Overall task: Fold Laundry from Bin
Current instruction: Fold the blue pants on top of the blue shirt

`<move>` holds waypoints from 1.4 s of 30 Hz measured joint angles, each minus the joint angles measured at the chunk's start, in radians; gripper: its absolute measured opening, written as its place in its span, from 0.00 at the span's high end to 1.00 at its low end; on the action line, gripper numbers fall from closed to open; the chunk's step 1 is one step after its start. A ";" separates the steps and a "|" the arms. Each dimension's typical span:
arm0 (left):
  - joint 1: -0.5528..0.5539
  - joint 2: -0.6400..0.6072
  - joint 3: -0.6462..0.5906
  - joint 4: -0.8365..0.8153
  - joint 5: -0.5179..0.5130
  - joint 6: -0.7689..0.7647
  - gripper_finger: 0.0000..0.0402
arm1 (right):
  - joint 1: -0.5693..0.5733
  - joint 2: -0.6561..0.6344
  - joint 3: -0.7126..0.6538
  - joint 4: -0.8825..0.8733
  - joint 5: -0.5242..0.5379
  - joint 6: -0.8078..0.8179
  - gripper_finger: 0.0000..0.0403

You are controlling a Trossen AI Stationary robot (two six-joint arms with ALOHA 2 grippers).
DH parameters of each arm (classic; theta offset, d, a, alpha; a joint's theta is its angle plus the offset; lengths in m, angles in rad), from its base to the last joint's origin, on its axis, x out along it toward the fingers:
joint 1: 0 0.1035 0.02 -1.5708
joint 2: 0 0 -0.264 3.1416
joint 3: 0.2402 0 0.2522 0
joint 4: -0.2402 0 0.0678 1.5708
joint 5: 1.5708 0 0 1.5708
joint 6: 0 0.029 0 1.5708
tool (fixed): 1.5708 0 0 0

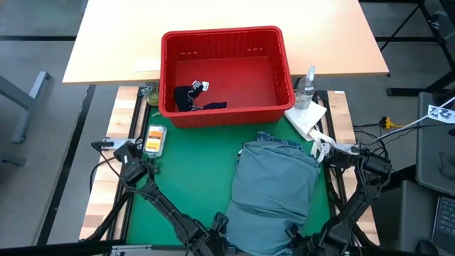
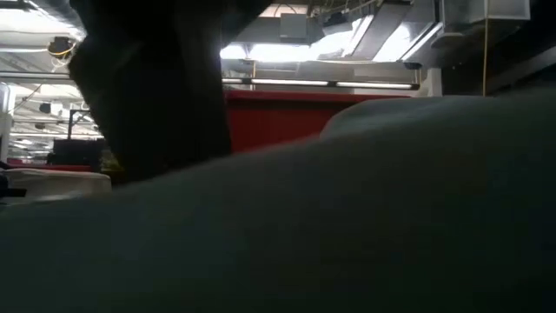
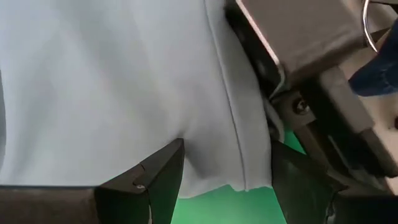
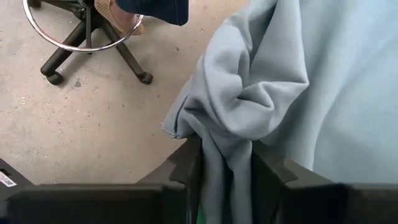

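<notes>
Green matting covers the work surface in the high view, with a light wooden table beyond it. On the far edge of the matting stands the red bin, upright, holding a dark navy garment in its left near corner. A clear spray bottle stands just beside the bin's right wall, next to a white paper towel.

Large grey-blue garment: lies heaped on the matting, near side of the bin, right of centre. A plaid shirt shows from under its far edge.

Left gripper: positioned at the near edge of the grey-blue garment. Its fingers stand wide apart, a hemmed fold of the cloth between them, not clamped.

Right gripper: positioned at the garment's near right edge. Its fingers sit narrowly apart with a bunched fold of grey-blue cloth pressed between them.

Low view: the grey-blue garment fills the foreground; the bin's red wall shows behind it.

Right wrist view: concrete floor and a chair base appear beyond the cloth
</notes>
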 joint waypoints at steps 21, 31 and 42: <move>0.051 -0.079 0.000 -0.010 0.161 -0.154 0.98 | 0.001 0.004 0.156 -0.178 0.040 0.027 0.94; 0.067 -0.190 0.000 -0.008 0.149 -0.162 0.98 | 0.002 0.002 0.403 -0.571 0.161 0.049 0.92; 0.158 -0.291 0.002 -0.014 0.140 -0.157 0.98 | 0.033 0.000 0.537 -1.121 0.220 0.459 0.96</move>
